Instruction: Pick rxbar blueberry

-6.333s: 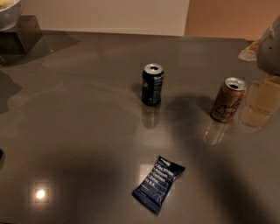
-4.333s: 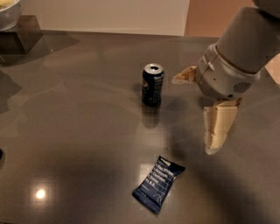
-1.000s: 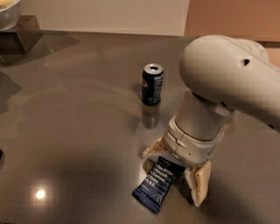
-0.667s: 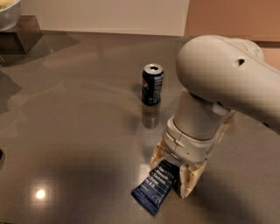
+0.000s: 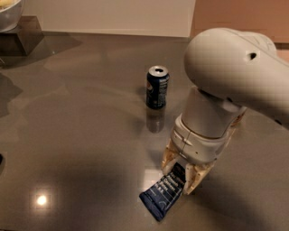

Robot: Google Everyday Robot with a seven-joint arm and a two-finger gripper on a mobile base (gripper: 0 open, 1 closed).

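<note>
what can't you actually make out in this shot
All in the camera view:
- rxbar blueberry: upper end hidden under the claw, which is down over it near the front of the table; wrapper text too small to read.
- dark can: label blurred.
- bowl, top left: cut off by the edge.
- Table's right side: covered by the arm.

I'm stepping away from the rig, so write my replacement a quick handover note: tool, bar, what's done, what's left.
The tool is down at the table, over the far end of the rxbar blueberry; whether it grips is unclear.
The bar lies on the table, nearer the camera than the dark blue soda can, which stands apart.
Done: approach.
Left: secure the grip, lift the bar.
</note>
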